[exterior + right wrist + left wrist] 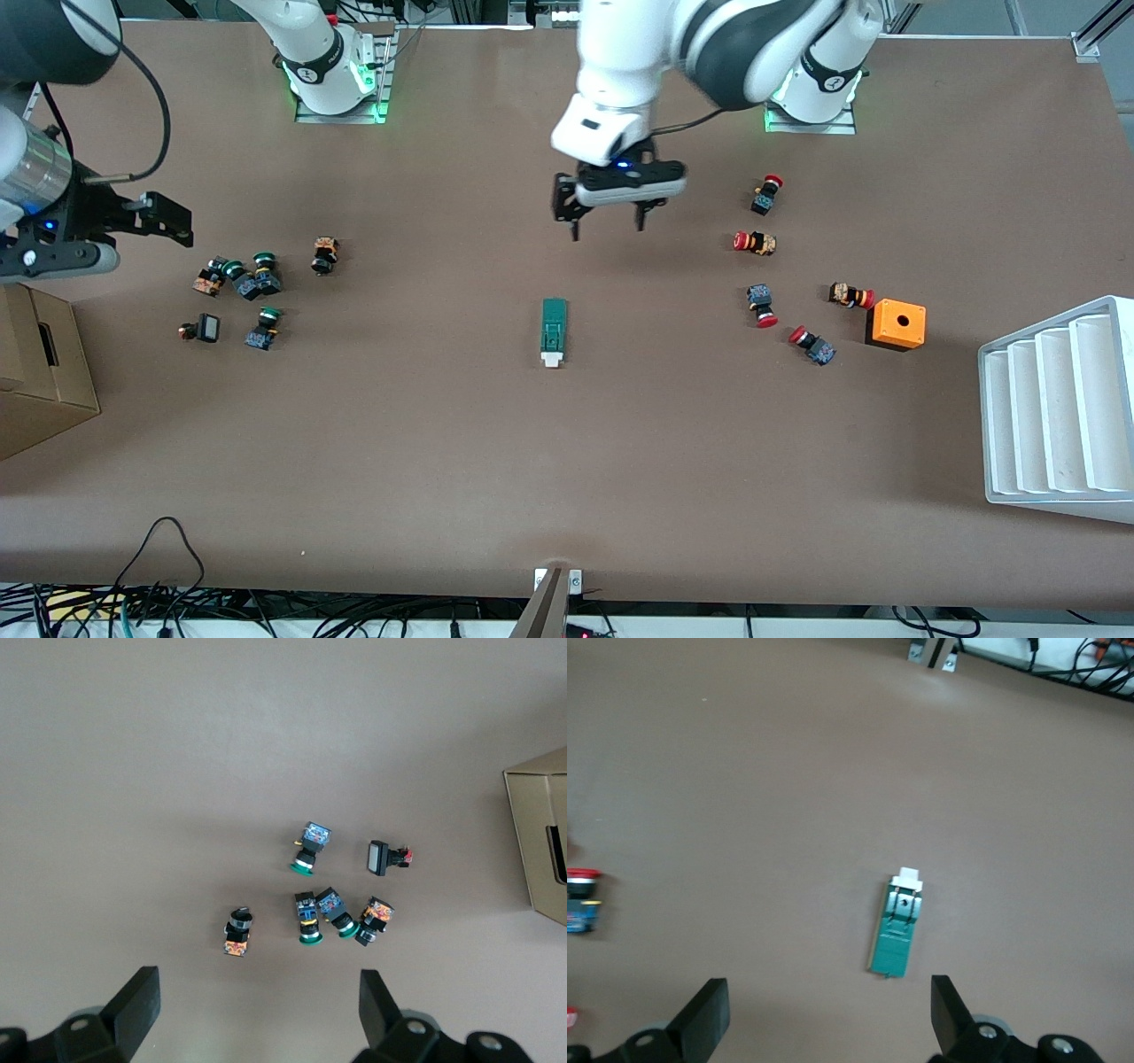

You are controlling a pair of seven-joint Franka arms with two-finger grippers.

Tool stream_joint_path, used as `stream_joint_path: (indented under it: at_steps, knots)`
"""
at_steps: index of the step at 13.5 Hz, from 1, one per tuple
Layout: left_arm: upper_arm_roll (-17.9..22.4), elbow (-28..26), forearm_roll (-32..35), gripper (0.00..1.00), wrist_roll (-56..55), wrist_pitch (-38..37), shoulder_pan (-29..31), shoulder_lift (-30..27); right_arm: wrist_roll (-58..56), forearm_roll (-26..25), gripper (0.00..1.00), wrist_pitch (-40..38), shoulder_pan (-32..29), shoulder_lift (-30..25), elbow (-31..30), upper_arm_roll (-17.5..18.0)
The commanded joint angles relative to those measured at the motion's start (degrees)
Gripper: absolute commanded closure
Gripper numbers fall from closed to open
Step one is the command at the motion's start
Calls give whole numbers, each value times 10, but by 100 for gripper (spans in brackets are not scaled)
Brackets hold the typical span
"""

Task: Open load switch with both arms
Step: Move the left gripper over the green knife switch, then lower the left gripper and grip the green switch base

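Note:
The load switch [554,330] is a slim dark-green block with a white tab end, lying flat at the table's middle with nothing touching it. My left gripper [608,229] hangs open over bare table close to the switch's green end. In the left wrist view the load switch [897,926] lies just ahead of the left gripper [828,1001], whose fingers [709,1014] stand wide apart and empty. My right gripper [173,221] is open and empty over the right arm's end of the table. The right wrist view shows the right gripper [257,992] just short of a cluster of green-capped buttons [328,908].
Several green-capped buttons [248,283] lie toward the right arm's end, beside a cardboard box [40,372]. Several red-capped buttons [762,244], an orange box with a hole [897,324] and a white stepped rack [1054,408] sit toward the left arm's end.

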Motion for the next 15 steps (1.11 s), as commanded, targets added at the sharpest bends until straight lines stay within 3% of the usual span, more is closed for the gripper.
stream_joint_path:
  at_steps: [1, 4, 9, 12, 15]
  knots:
    - [-56, 5, 179, 0, -150, 19, 7, 79, -70, -10, 1, -13, -16, 9, 12, -1]
    - [-94, 2, 371, 0, -286, 18, 5, 159, -109, -5, 1, -13, -35, 16, 16, -2]
    - [-97, -32, 641, 0, -447, 17, 1, 253, -95, 2, 1, -9, -31, 24, 16, -1]
    - [-97, -33, 737, 0, -496, 3, 0, 295, -40, 4, 1, -9, -28, 23, 16, 4]
    - [-97, -31, 817, 0, -498, -58, -7, 348, -30, 28, 1, -4, -28, 23, 16, 4]
